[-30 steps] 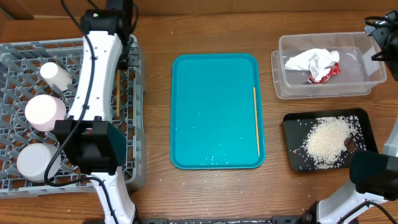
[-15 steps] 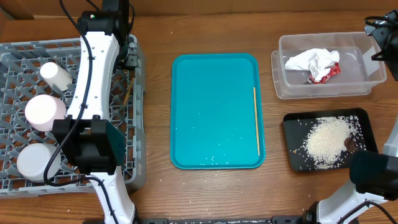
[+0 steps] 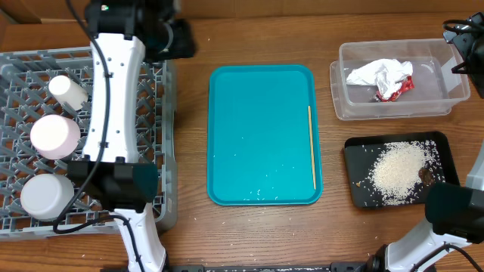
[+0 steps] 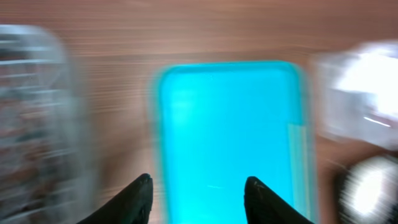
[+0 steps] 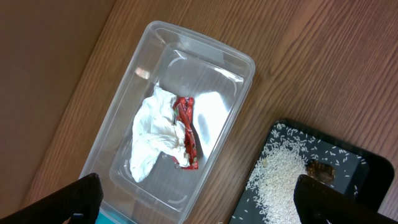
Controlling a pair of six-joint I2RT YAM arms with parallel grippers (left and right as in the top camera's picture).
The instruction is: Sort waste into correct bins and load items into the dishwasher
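Note:
My left gripper [image 3: 184, 39] hangs past the far right corner of the grey dishwasher rack [image 3: 19, 64], open and empty. Its wrist view is motion-blurred; the left gripper [image 4: 199, 186] shows only the teal tray between its fingers. The rack holds a small white cup [image 3: 68, 92] and two whitish bowls [image 3: 54, 136] [image 3: 44, 195]. One wooden chopstick [image 3: 311, 147] lies along the teal tray's right side. The clear bin [image 3: 454, 97] holds white paper [image 5: 152, 140] and a red wrapper [image 5: 186, 130]. The black bin [image 3: 355, 147] holds rice [image 3: 401, 170] and a brown scrap [image 5: 320, 169]. My right gripper [image 5: 196, 186] stands wide open above both bins.
The teal tray [image 3: 261, 136] sits mid-table between the rack and the bins, with a few rice grains [image 3: 261, 193] near its front edge. My left arm's white links [image 3: 113, 98] stretch over the rack's right half. Bare wood shows around the tray.
My left gripper opened and let go of a chopstick over the rack, then swung right, past the rack's corner. The right arm has not moved.

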